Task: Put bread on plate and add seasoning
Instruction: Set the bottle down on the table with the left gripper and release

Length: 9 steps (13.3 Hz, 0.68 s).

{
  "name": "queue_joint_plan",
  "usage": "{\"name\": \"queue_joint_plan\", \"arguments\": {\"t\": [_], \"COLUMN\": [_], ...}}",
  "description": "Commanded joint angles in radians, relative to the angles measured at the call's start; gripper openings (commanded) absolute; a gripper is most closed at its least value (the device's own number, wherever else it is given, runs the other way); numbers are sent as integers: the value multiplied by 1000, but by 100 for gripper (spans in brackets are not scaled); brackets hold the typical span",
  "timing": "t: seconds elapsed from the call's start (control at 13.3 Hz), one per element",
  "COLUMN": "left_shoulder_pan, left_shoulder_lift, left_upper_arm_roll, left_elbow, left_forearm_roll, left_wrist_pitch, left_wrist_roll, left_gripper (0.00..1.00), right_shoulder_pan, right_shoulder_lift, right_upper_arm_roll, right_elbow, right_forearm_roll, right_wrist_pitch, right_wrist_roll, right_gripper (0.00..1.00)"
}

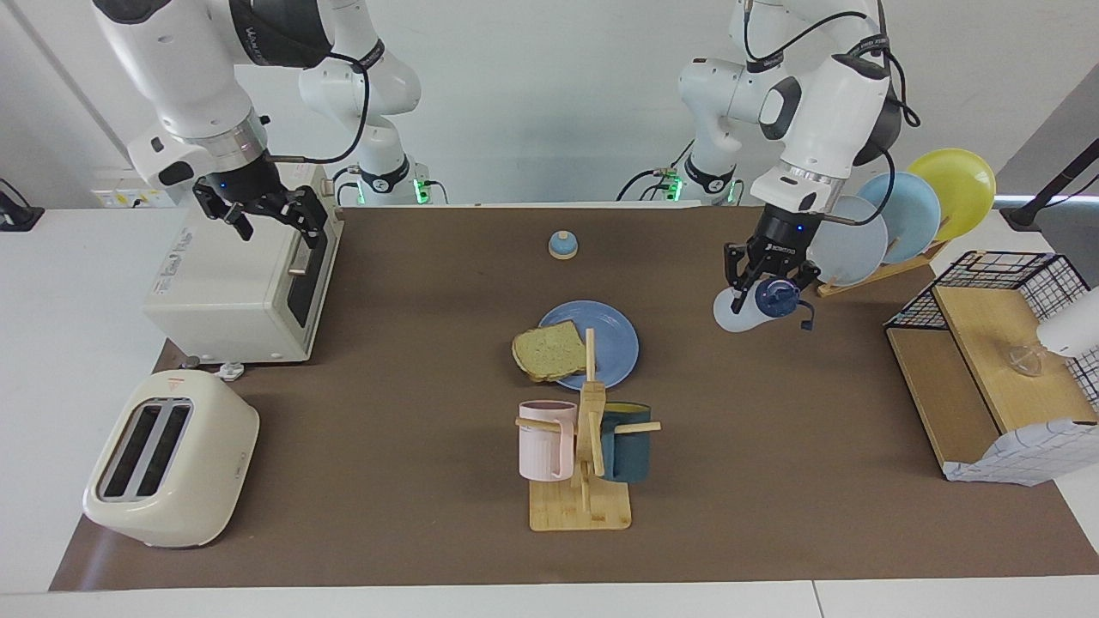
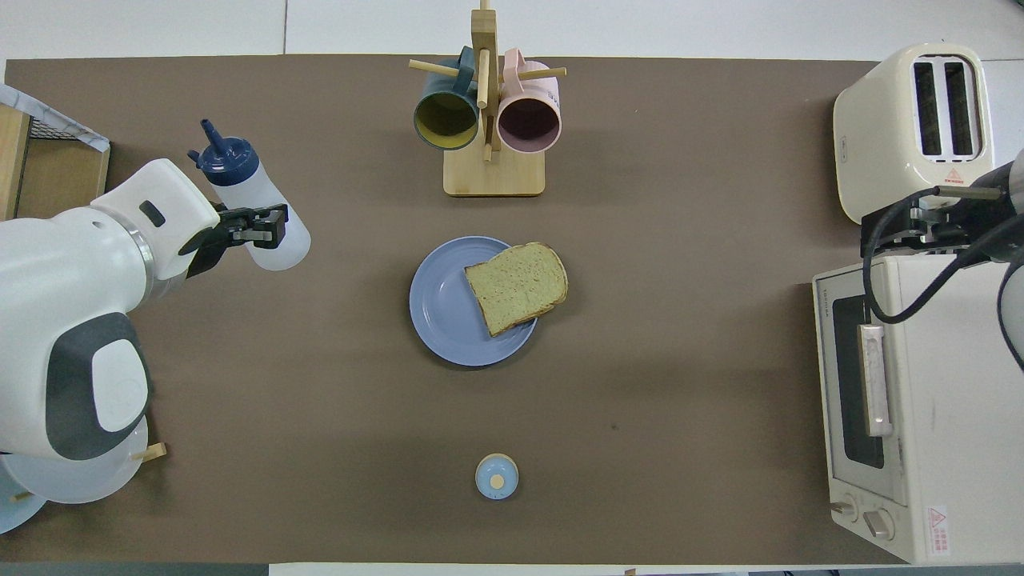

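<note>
Now left claw (image 1: pixel 767 291) clamped on translucent white squeeze bottle with navy cap (image 1: pixel 755 305), over bare tabletop (image 1: pixel 773 412) beside rack; speckled toast slice (image 1: pixel 549 350) overhangs periwinkle plate (image 1: pixel 614 339); right claw (image 1: pixel 273 215) apart over oven. Lower bottle upright onto tabletop, release it.

In the facing view the wooden mug rack (image 1: pixel 589 403) hides part of the plate (image 1: pixel 611 343) and an edge of the bread (image 1: pixel 548 351). In the overhead view the left arm covers most of the rack plates (image 2: pixel 80 480), and the toaster oven (image 2: pixel 912 416) is cut off by the picture's edge. The right gripper (image 2: pixel 920 228) barely shows there, behind its cable.
</note>
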Motion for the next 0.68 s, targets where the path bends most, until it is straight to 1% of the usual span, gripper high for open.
{"name": "queue_joint_plan", "arguments": {"t": [0.0,0.08,0.15,0.23,0.38,0.53,0.6], "left_shoulder_pan": [24,24,25,25,25,28,28], "left_shoulder_lift": [51,100,152,197,283,358,393], "left_upper_arm_roll": [-7,-7,-7,-6,-7,-7,-7], "left_elbow": [-100,-127,-128,-127,-130,-130,-130], "left_forearm_roll": [15,15,15,15,15,15,13], "left_wrist_pitch": [247,368,465,530,691,823,896], "left_wrist_roll": [-15,-9,-7,-7,-12,-16,-18], "left_gripper": [19,19,19,19,19,19,19], "right_shoulder_pan": [-11,-11,-11,-11,-11,-8,-8], "right_shoulder_lift": [-22,-21,-21,-19,-19,-19,-21], "right_upper_arm_roll": [2,1,1,-1,-28,-83,-87], "right_elbow": [-24,-22,-24,-22,-24,-25,-28], "right_forearm_roll": [-12,-12,-9,-5,-3,-3,-3], "right_wrist_pitch": [-1,0,8,14,13,11,10], "right_wrist_roll": [-33,-33,-33,-39,-120,-190,-191], "right_gripper": [100,100,100,100,100,100,100]}}
